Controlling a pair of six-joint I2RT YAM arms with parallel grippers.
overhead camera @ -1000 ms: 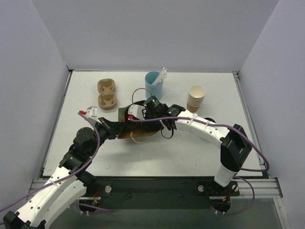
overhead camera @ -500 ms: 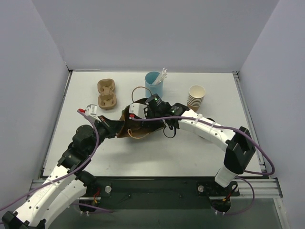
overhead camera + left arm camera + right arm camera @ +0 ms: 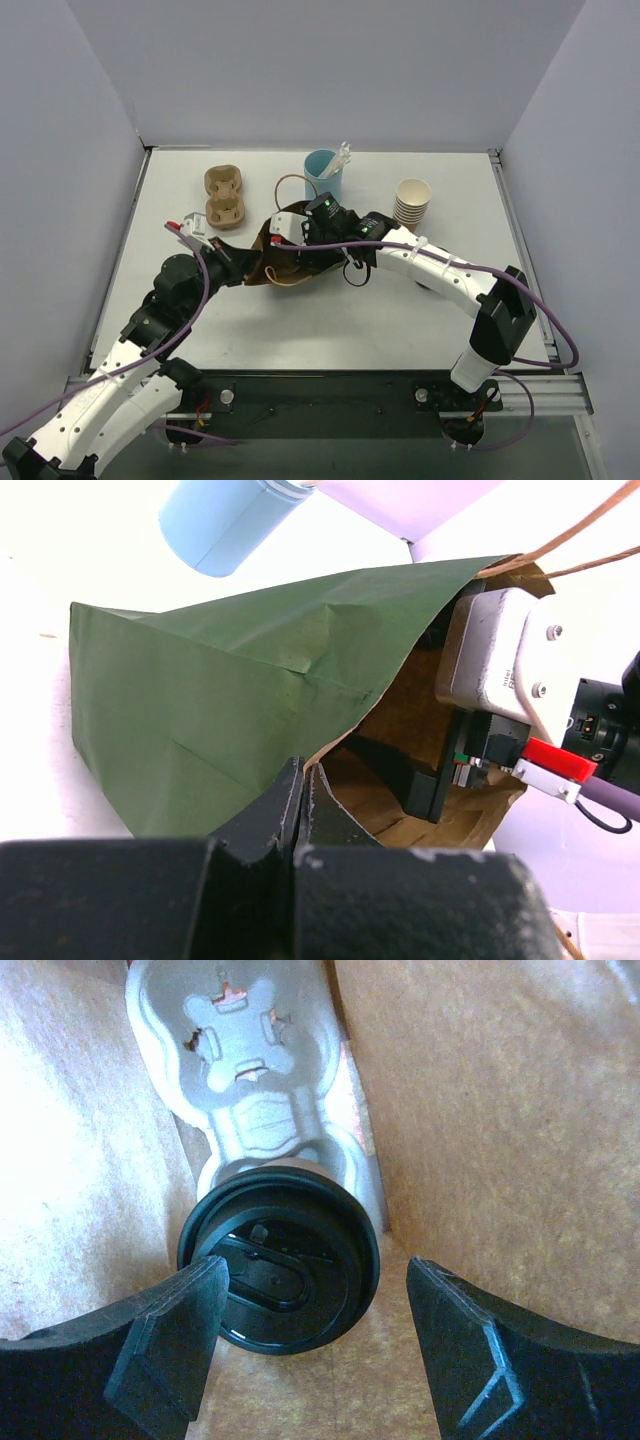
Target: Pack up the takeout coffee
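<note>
Inside, takeout coffee (image 3: pixel 280 1260) sits deep in green bag (image 3: pixel 220 700), brown paper walls on both sides. Only round black lid shows: glossy, raised rim, oval sip tab. Marks on lid too blurred to read. Pale moulded tray (image 3: pixel 250 1080) just behind it. Right claw (image 3: pixel 315 1270) spread, one finger each side of lid. Left claw (image 3: pixel 300 785) pressed together, pinching edge of bag's mouth. Bag rests on desk (image 3: pixel 400 320).
</note>
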